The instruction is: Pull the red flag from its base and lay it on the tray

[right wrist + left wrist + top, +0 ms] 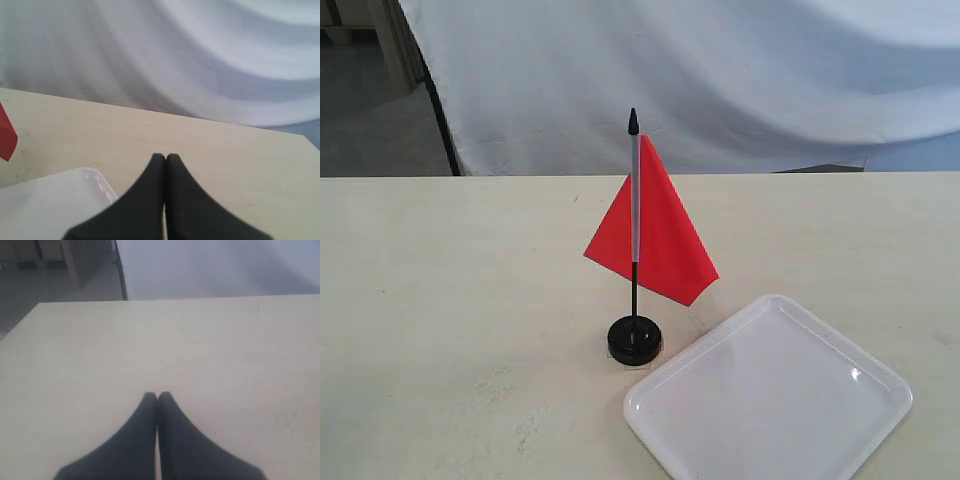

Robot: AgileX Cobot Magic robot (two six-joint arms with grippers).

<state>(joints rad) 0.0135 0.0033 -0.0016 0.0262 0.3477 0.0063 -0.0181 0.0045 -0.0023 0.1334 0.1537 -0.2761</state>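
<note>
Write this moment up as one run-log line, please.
red flag upright in base | tray beside base, flag not on it | left fingers shut, empty | right fingers shut, empty | pull not yet begun

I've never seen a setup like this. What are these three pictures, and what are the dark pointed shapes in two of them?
This is a robot with two arms, each ending in a two-fingered hand. One picture comes from a camera off the arms that looks over the whole table. The other two come from cameras on the wrists, each looking along its own hand. The dark shapes are the fingers: the left hand and the right hand are both shut and hold nothing. On the table a red flag stands upright, its stick in a small round black base. Beside the base lies a white tray with nothing visible in it. A white cloth hangs behind.
</note>
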